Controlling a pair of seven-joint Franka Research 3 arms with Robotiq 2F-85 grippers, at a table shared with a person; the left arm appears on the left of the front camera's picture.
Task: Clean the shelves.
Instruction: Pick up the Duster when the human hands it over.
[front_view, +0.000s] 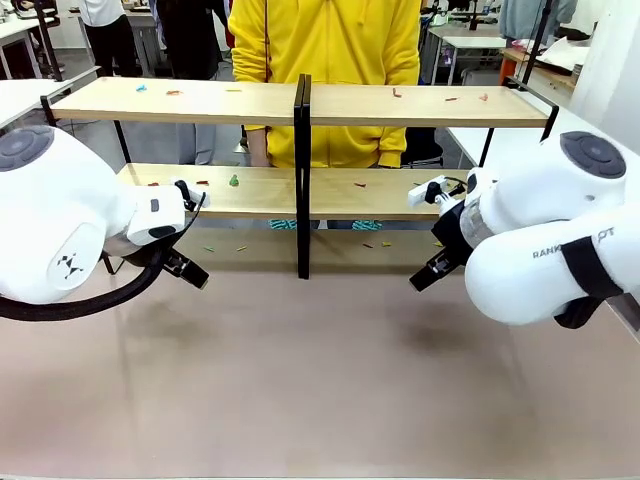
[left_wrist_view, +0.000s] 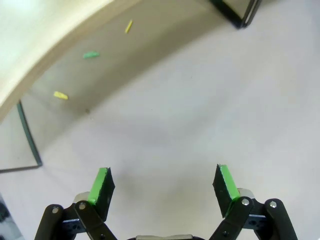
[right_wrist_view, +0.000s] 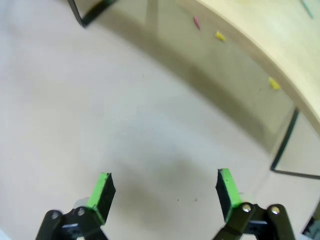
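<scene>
- The shelves stand across the far half of the tabletop. They are two units side by side, joined at a black middle post, with an upper and a lower pair of light-wood boards.
- Small coloured scraps lie scattered on both tiers and on the tabletop under the lower boards.
- A person in a yellow top stands right behind the rack, at its middle.
- The left gripper hangs low over the tabletop, just in front of the left unit's lower board and below its front edge, touching nothing.
- In the left wrist view the left gripper has its green pads spread wide with only bare tabletop between them. The lower board's edge curves across the upper left, ahead of the fingers. A yellow scrap and a green scrap lie in its shadow.
- The right gripper is placed likewise in front of the right unit, low and short of the lower board.
- In the right wrist view the right gripper is also wide apart and holds nothing. The board runs across the upper right, ahead of the fingers. A pink scrap and a yellow one lie beneath it, and a black frame leg stands at the right.
</scene>
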